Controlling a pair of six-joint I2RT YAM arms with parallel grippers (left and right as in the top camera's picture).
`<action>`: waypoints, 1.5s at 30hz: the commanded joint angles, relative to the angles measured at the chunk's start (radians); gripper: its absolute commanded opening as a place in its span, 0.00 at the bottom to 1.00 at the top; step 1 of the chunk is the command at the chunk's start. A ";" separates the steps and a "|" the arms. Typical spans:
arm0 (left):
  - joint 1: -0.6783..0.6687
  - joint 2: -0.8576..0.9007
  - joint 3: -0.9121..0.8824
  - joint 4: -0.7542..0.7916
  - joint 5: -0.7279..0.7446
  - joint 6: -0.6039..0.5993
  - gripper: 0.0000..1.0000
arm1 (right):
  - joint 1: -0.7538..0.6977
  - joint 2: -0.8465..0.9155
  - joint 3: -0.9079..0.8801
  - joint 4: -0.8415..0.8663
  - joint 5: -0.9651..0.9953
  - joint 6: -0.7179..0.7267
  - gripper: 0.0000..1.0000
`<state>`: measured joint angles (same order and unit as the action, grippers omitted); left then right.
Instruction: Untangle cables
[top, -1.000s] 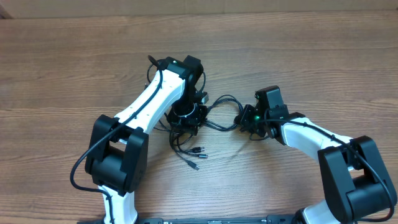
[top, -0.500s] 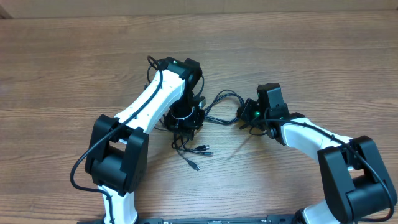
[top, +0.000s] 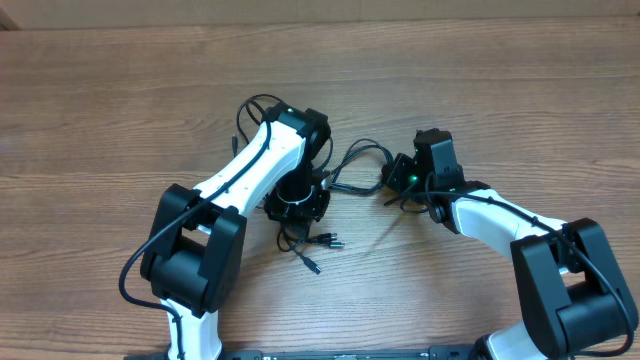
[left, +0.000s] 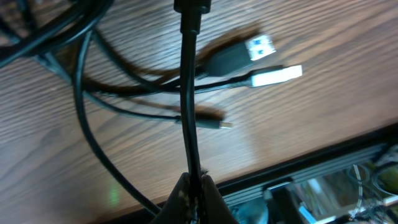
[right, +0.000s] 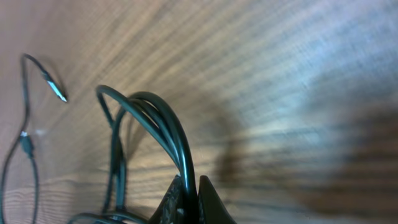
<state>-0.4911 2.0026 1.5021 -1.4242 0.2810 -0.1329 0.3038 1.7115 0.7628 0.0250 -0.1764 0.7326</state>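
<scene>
The left tool was clamped shut on one of the cables, which ran from its tips toward 12 o'clock. Beyond it, silver plugs lay on the counter at about 1 o'clock. The right tool was pinched shut on a loop arching toward 11 o'clock. Seen from overhead, the tangle lay between both tools.

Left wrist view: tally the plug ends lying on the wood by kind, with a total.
Wide plug with blue-and-white tip: 1
Long flat silver plug: 1
Small thin plug with a tiny silver tip: 1
Total: 3
Not counted: the cable pinched in the left gripper, whose end leaves the frame at the top.
</scene>
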 joint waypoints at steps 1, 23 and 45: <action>-0.003 -0.022 -0.044 0.000 -0.117 -0.085 0.04 | 0.003 0.008 -0.005 0.050 0.030 0.001 0.04; 0.094 -0.115 0.100 0.094 -0.252 -0.184 0.87 | -0.171 0.005 0.021 0.726 -0.755 0.334 0.04; 0.156 -0.241 0.162 0.359 0.351 0.095 1.00 | -0.167 0.006 0.349 0.072 -0.839 0.288 0.04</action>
<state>-0.3126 1.7054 1.7180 -1.1076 0.3752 -0.2562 0.1333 1.7248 1.0985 0.1120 -1.0782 0.9726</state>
